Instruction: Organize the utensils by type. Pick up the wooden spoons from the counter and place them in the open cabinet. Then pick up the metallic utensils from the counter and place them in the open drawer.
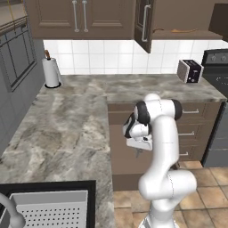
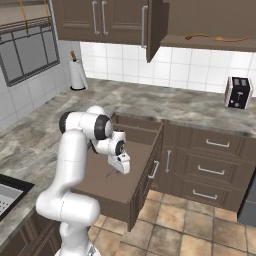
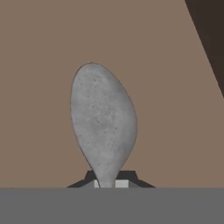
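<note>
The gripper [image 2: 116, 171] is hanging over the open drawer [image 2: 145, 165], a little left of centre in the right base view, with its fingers pointing down at the drawer's plain brown floor. It is pinched tight on the handle of a grey metal spoon [image 3: 103, 124]. In the hand view the spoon is taking up the middle of the frame: its narrow neck is sitting between the fingertips at the bottom and its oval bowl is widening toward the upper part of the picture, leaning slightly to the upper left. So its long axis is running crosswise to the fingers, the spoon lying roughly level above the drawer floor. In the right base view it is showing as a thin dark sliver just below the hand.

In the left base view the gripper [image 1: 139, 152] is sitting at mid-frame, over the open drawer's brown floor.

The two wooden spoons [image 2: 210, 37] are lying on the lower shelf of the open cabinet [image 2: 152, 30] at the upper right of the right base view, side by side, their handles running left to right along the shelf. The same shelf is showing one thin orange line at the upper right of the left base view.

The stone counter [image 1: 71, 124] is spreading across the left and middle of the left base view, with a paper towel roll [image 1: 51, 71] at its back left and a toaster [image 1: 189, 71] at the right.
</note>
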You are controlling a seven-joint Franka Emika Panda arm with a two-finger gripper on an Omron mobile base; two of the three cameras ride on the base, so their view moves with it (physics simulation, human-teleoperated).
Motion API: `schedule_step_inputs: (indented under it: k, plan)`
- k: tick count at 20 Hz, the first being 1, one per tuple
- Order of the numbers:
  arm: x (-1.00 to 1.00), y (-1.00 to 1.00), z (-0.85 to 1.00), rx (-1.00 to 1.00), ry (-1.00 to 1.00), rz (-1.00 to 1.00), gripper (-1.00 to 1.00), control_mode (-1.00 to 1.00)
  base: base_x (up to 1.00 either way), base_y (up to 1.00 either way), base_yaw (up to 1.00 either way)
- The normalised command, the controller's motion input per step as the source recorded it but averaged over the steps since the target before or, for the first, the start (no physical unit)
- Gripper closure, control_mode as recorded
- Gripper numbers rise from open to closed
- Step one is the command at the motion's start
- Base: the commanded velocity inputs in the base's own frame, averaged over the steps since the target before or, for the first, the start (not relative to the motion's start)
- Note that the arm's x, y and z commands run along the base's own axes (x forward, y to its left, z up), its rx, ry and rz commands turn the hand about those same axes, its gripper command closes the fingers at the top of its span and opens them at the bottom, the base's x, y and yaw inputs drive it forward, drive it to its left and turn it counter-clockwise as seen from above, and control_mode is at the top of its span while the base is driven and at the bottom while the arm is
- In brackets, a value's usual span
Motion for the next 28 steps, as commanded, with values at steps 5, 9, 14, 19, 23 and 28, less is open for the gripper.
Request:
schedule_step_inputs:
  k: [5, 9, 14, 19, 23, 28]
  plan:
    - [0.2, -0.02, -0.29, 0.07, 0.03, 0.0, 1.0, -1.0, 0.0, 0.0, 0.0]
    - [0.12, 0.13, -0.28, 0.0, 0.0, 0.0, -1.0, -1.0, 0.0, 0.0, 0.0]
    - [0.15, 0.02, -0.17, 0.0, 0.0, 0.0, -1.0, -1.0, 0.0, 0.0, 0.0]
    - [0.07, 0.0, 0.23, 0.0, 0.0, 0.0, -1.0, -1.0, 0.0, 0.0, 0.0]
    - [-0.09, 0.0, 0.74, 0.0, -0.07, 0.01, -1.0, -1.0, 0.0, 0.0, 0.0]
    - [-0.27, 0.0, 0.84, 0.0, -0.03, 0.08, -1.0, -1.0, 0.0, 0.0, 0.0]
